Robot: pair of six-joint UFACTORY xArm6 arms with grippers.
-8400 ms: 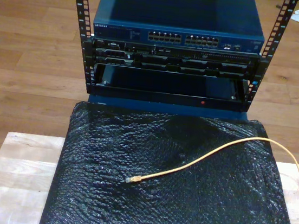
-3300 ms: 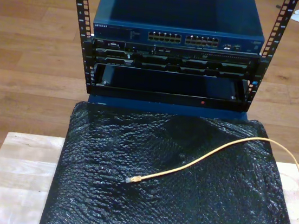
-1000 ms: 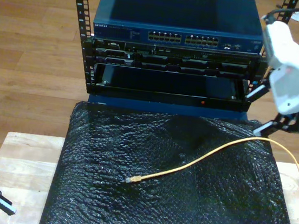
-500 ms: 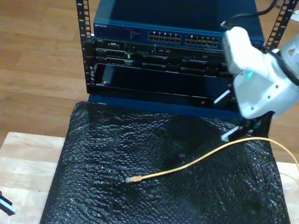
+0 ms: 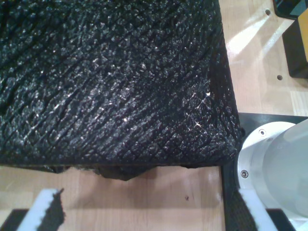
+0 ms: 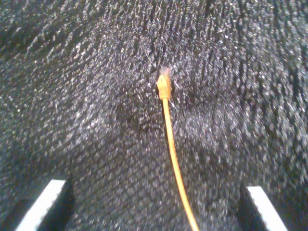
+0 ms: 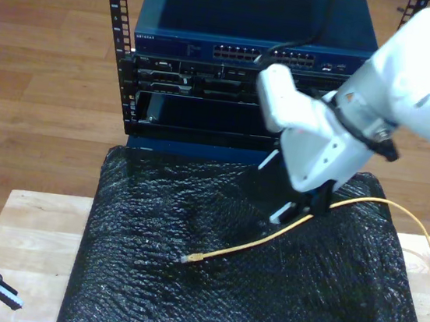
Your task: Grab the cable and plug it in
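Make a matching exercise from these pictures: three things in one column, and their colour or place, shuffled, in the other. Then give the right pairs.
Things:
1. cable
2. mat
3. switch

Descriptions:
A. blue, on top of the rack
B. black and crinkled, covering the table
C. yellow-orange, lying on the mat, with my second gripper above it

Pairs: 1-C, 2-B, 3-A
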